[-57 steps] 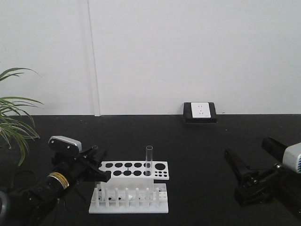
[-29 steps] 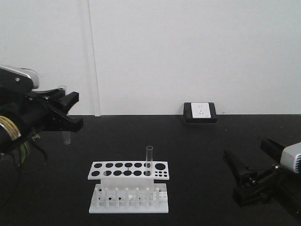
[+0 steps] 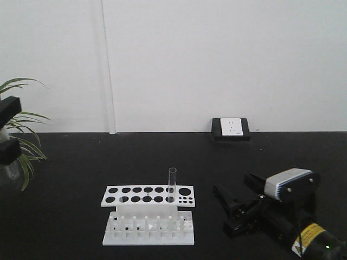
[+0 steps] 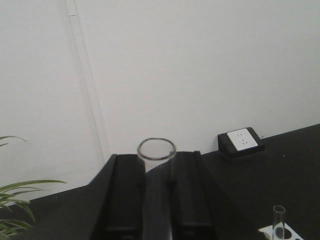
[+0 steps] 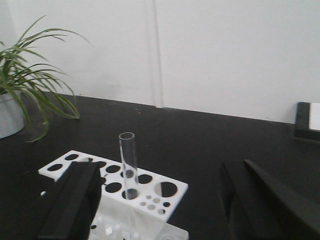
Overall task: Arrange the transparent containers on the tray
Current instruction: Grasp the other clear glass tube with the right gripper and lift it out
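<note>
Now, L gripper (image 4: 156,161) clamped on test tube (image 4: 157,192), R gripper (image 5: 162,172) spread wide near white rack (image 3: 149,197), 2nd tube (image 3: 172,184) upright in it.

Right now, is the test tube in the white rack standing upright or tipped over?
Upright. The test tube stands vertical in the white rack, open mouth up, in front and right wrist views.

The left gripper (image 4: 156,200) sits raised at the nine o'clock edge of the front view, its two black fingers (image 4: 122,195) clamped on an upright test tube (image 4: 156,152). The right arm (image 3: 293,227) enters low from four o'clock. Its gripper (image 3: 232,187) points toward ten o'clock, jaws spread wide.
</note>
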